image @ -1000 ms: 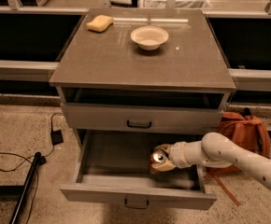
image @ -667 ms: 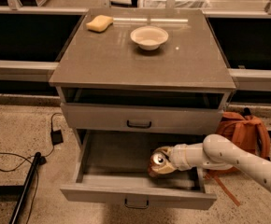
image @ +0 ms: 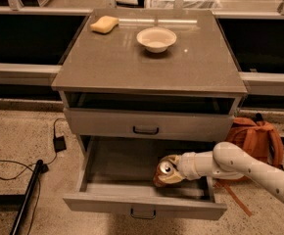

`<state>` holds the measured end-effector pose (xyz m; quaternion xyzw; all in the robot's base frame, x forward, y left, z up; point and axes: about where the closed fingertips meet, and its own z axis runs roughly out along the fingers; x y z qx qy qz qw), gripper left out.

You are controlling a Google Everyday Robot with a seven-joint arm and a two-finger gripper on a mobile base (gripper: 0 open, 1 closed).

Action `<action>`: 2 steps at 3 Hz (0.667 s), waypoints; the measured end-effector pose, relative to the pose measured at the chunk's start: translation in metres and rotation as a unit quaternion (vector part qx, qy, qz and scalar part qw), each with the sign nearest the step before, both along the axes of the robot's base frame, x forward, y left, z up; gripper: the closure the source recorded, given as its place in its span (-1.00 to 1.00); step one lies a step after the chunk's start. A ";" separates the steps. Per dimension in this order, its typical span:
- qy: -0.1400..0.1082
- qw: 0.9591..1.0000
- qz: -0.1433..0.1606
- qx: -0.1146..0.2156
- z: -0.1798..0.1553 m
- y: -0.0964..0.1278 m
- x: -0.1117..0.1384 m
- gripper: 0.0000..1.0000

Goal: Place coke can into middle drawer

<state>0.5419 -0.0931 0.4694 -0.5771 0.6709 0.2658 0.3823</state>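
The middle drawer [image: 142, 204] is pulled wide open at the bottom of the grey cabinet, its dark handle at the front. The coke can [image: 165, 171] is tilted inside the drawer's right half, silver top toward the camera, low over the drawer floor. My gripper [image: 170, 171] reaches in from the right on a white arm and is opening at the coke can. I cannot tell whether the can touches the floor.
The drawer front above [image: 147, 126] is closed. On the cabinet top sit a white bowl [image: 156, 38] and a yellow sponge [image: 104, 24]. An orange backpack [image: 256, 136] stands right of the cabinet. Black cables [image: 14, 170] and a dark pole lie on the floor at left.
The arm and the can have barely moved; the can sits a touch lower inside the drawer. My gripper is opening; nothing else has changed.
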 end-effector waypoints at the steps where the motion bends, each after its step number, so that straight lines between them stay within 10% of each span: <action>1: 0.000 1.000 0.000 0.000 0.000 0.000 0.000 -0.29; 2: 0.000 1.000 0.000 0.000 0.000 0.000 0.000 -0.75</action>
